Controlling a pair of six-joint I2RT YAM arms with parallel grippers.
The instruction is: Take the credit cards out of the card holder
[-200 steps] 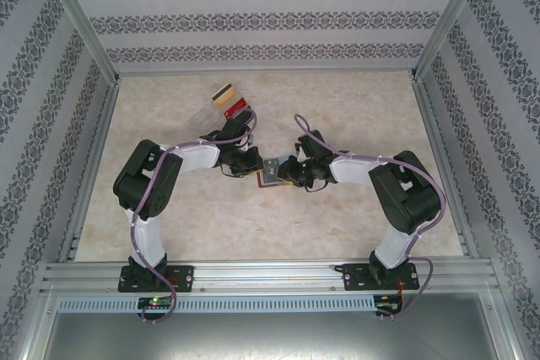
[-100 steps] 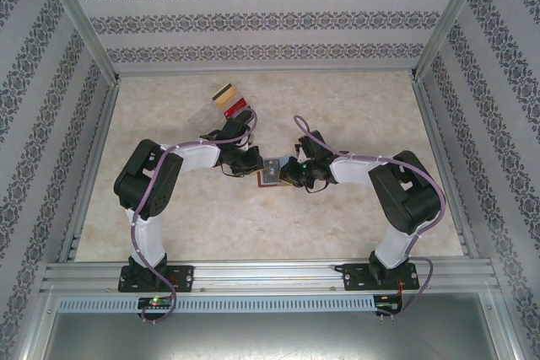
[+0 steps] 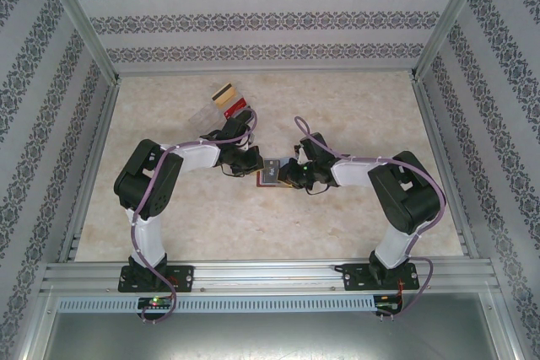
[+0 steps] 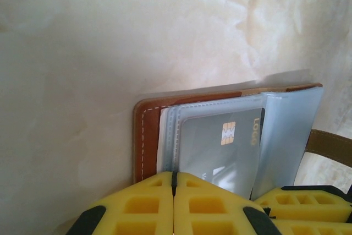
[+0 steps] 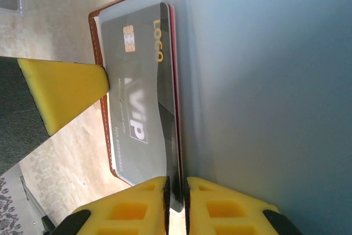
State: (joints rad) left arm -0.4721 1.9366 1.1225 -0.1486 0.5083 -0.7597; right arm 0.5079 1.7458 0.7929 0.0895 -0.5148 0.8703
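Top view: the holder (image 3: 272, 173) lies open mid-tabletop (image 3: 354, 107), with the left hand (image 3: 256, 169) and right hand (image 3: 288, 176) meeting over it. Loose cards (image 3: 228, 99) lie well apart, behind the left hand.

Left wrist: the left hand is clenched on the holder's brown edge.

Right wrist: the right hand is part open at the grey card's edge.

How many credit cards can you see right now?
3: tan card and red card lying loose behind the left hand; grey VIP card in the brown leather holder. Others may hide inside.
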